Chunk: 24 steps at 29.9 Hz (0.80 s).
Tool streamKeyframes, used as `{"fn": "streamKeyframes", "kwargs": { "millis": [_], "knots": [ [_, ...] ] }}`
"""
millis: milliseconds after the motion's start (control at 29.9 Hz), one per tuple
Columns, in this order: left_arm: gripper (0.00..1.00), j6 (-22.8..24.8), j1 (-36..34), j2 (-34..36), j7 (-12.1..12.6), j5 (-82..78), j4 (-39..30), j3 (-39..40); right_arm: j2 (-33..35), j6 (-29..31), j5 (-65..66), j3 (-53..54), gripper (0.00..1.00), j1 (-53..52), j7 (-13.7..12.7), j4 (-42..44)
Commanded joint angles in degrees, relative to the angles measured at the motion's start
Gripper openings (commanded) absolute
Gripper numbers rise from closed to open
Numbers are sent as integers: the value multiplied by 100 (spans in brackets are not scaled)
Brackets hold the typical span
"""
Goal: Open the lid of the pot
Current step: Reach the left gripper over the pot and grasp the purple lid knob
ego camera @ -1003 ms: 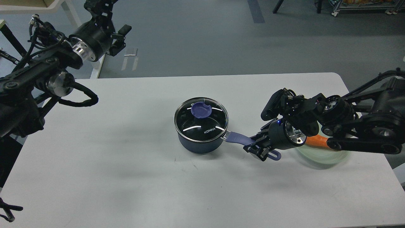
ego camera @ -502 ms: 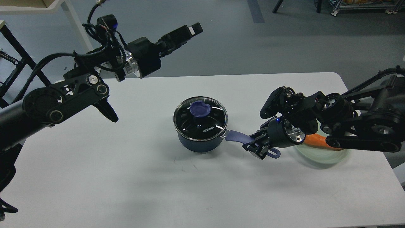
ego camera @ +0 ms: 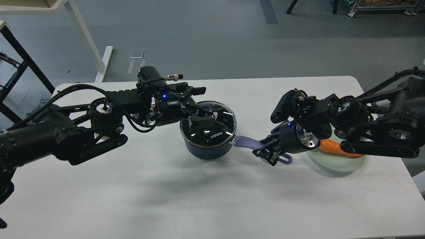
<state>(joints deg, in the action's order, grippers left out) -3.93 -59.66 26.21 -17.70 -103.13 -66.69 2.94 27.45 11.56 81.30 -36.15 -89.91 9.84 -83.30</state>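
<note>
The dark-blue pot (ego camera: 208,150) stands in the middle of the white table (ego camera: 132,199). The clear glass lid (ego camera: 217,131) with "KONKA" lettering lies flat on it. My left gripper (ego camera: 201,105) is low over the lid, open, with one finger on each side of the purple-blue knob (ego camera: 209,108), which it mostly hides. My right gripper (ego camera: 266,150) is shut on the pot's lavender handle (ego camera: 245,142) near its far end; the handle's hole end (ego camera: 286,160) sticks out below the fingers.
A pale green plate (ego camera: 342,164) with an orange carrot (ego camera: 333,148) sits at the right, partly under my right arm. A white table leg (ego camera: 87,36) and a black frame stand on the floor beyond the far left edge.
My left arm has swung down from high at the back left, and its gripper now straddles the lid's knob. The pot shifted slightly. My right gripper has stayed on the handle.
</note>
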Motion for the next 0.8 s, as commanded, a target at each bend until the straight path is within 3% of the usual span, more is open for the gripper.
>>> {"fn": "streamKeyframes", "kwargs": {
  "millis": [0, 769],
  "knots": [
    [97, -125, 24, -186, 3, 4, 234, -91, -2, 4, 0, -6, 10, 26, 1, 6],
    [95, -495, 104, -538, -23, -5, 709, -610, -152, 4, 9, -15, 10, 44, -8, 94]
  ]
}}
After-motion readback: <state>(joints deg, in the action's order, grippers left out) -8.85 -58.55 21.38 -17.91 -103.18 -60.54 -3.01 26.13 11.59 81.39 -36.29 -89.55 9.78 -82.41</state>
